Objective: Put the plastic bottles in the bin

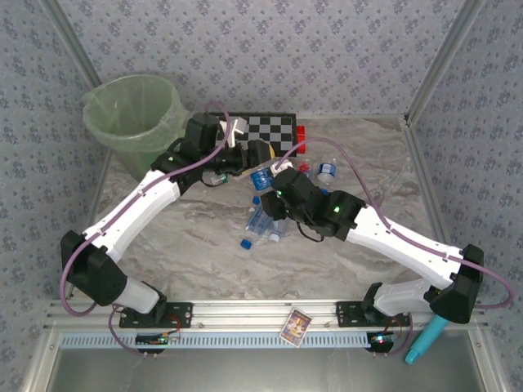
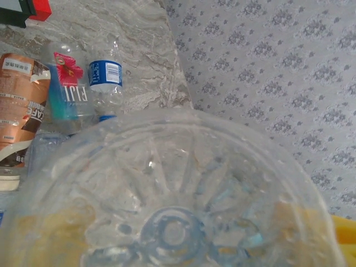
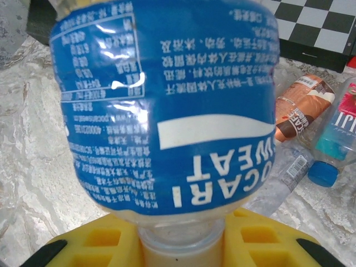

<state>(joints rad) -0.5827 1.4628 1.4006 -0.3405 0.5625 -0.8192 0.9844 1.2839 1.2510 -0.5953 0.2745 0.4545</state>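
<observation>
Right wrist: right end effector (image 3: 181, 242) clamped on blue-label bottle (image 3: 167, 105) neck, base pointing away; left end effector (image 1: 241, 155) state unclear.

Your left wrist view cuts the clear bottle's base (image 2: 172, 222) at the bottom edge; blurred yellow behind it is perhaps finger pads (image 2: 345, 233). The blue-labelled bottle (image 3: 167, 111) runs off the right wrist view's top.

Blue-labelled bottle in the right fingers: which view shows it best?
Right wrist: the blue-labelled bottle is close up, print readable, neck between the yellow fingers. Top external shows it as a small, distant blue patch. Left wrist shows a clear bottle base; whether it is this one, I cannot tell.
</observation>
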